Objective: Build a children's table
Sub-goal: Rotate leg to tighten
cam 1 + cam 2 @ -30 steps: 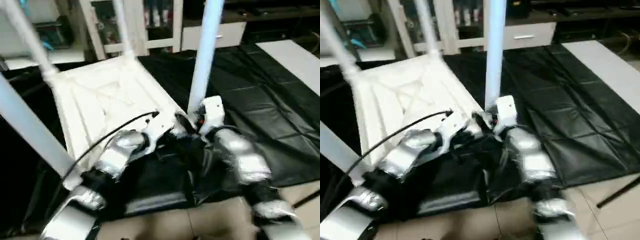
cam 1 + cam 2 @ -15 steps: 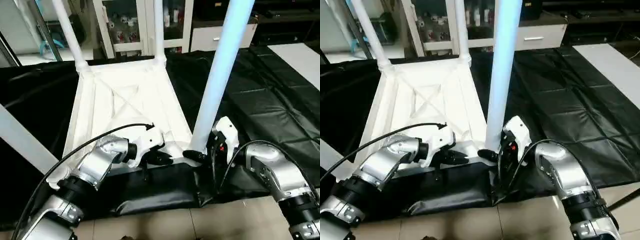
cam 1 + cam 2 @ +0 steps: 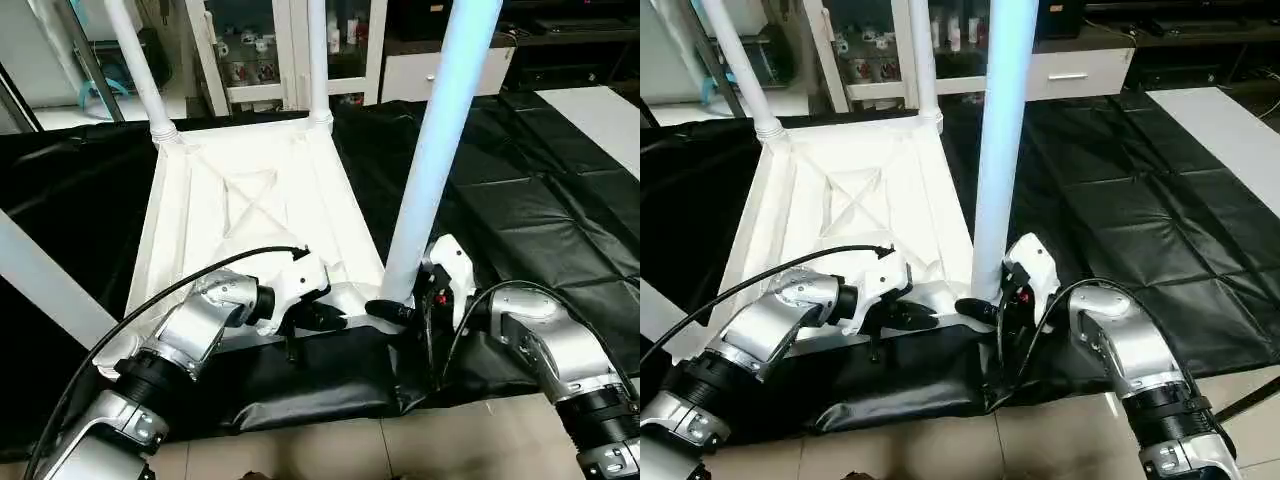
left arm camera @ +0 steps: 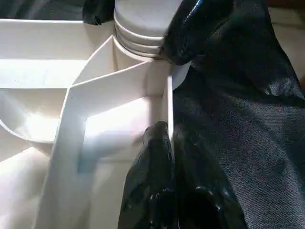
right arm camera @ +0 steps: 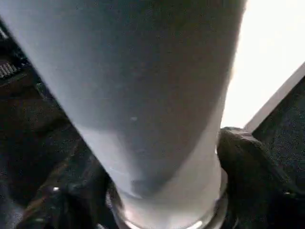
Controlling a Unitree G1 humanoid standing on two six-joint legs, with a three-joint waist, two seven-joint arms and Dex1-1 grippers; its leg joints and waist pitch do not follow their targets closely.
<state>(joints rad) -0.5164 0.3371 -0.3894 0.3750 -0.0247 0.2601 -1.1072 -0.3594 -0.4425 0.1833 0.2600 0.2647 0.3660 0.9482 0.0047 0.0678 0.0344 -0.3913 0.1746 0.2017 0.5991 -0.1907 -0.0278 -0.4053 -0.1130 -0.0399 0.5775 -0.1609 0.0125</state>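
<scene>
- Left hand [image 3: 322, 318] sits at the near edge of the tabletop [image 3: 250, 215], fingers pinched together on the thin edge wall, so it's got hold of the tabletop rim there. The wrist view shows the black fingers [image 4: 157, 171] straddling that wall.
- Right hand [image 3: 400, 312] is at the foot of the near right leg [image 3: 440, 150], one black finger on each side of the tube right where it goes into the corner socket. Fingers are spread about as wide as the tube; can't tell if they're actually squeezing it or just sitting around it.
- The socket itself is mostly hidden behind the hands, and the right wrist view is basically all blurry leg up close.
- Near left leg [image 3: 50, 275] runs out of the picture at the left edge, and all four legs are cut off at the top, so no idea how they end.
- The tabletop is white plastic, lying upside down with the X ribs facing up, and the two far legs [image 3: 140, 65] stand upright in their corner sockets.
- It all sits on a surface with a wrinkly black cover [image 3: 530, 200], which droops over the near edge toward a tiled floor [image 3: 400, 445].
- Behind it are white glass-door cabinets [image 3: 250, 50] with small stuff on the shelves, too small to make out.
</scene>
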